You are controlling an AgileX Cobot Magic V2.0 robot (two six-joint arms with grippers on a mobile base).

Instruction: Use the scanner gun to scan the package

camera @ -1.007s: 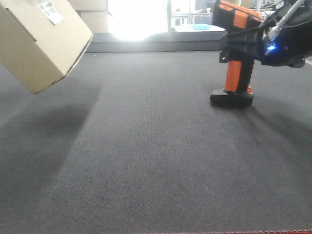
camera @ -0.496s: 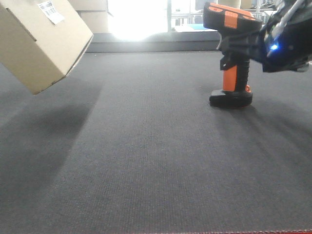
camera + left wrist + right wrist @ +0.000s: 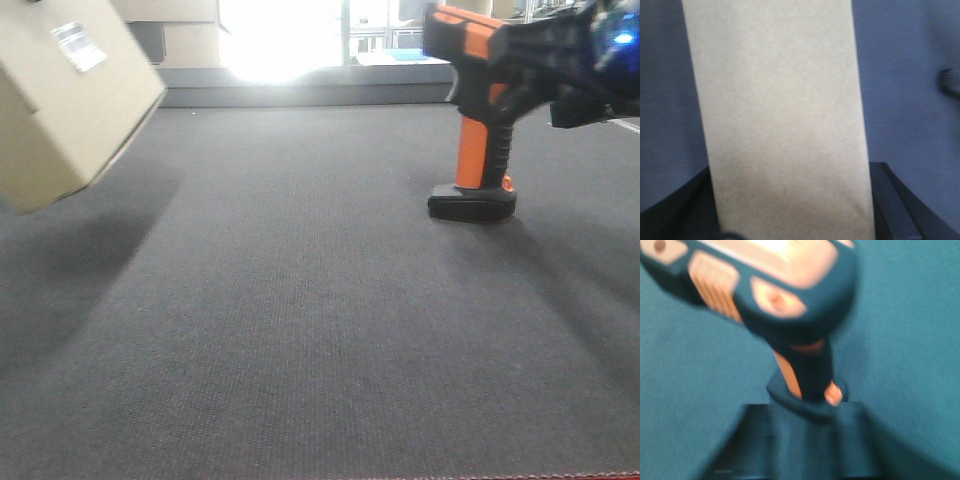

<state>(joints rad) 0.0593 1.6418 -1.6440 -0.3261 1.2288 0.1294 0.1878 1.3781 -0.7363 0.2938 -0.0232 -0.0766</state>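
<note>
The package (image 3: 60, 100), a tan cardboard box with a white barcode label (image 3: 78, 47), hangs tilted above the dark mat at the far left. In the left wrist view its plain side (image 3: 780, 110) fills the gap between the dark fingers of my left gripper (image 3: 790, 200), which is shut on it. The scanner gun (image 3: 472, 150) stands at the right with its black foot on the mat and its head pointing left. My right gripper (image 3: 575, 65) is a dark blur behind the head. In the right wrist view the scanner gun (image 3: 807, 372) rises just beyond my right gripper (image 3: 805, 440), whose grip I cannot make out.
Pale cardboard boxes (image 3: 185, 30) stand at the back left. A low grey ledge (image 3: 300, 95) runs along the mat's far edge under a bright window. A red strip (image 3: 560, 474) marks the mat's near edge.
The package has swung left and a little lower. My right gripper has moved up and to the right, uncovering more of the scanner's handle. The scanner's foot has barely shifted.
</note>
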